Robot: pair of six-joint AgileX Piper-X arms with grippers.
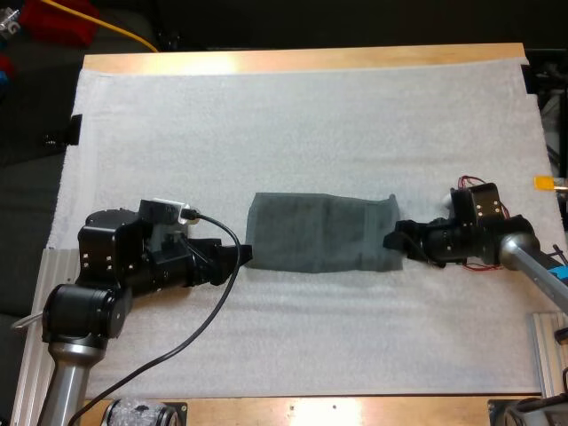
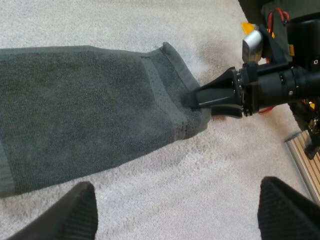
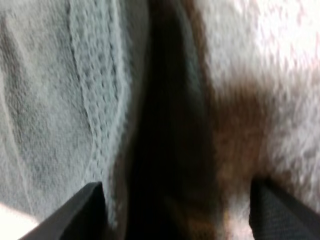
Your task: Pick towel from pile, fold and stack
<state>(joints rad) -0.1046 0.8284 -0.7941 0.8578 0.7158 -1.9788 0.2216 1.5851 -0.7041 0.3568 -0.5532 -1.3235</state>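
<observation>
One towel (image 1: 319,232) flat between left pincer (image 1: 246,256), right pincer (image 1: 391,240).

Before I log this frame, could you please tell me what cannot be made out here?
High view: whether the left hand touches the towel; both are dark and merge there.
Left wrist view: the towel's nearer end, cut off by the picture's edge.
Right wrist view: how many layers the towel's hem has; shadow hides it.
</observation>
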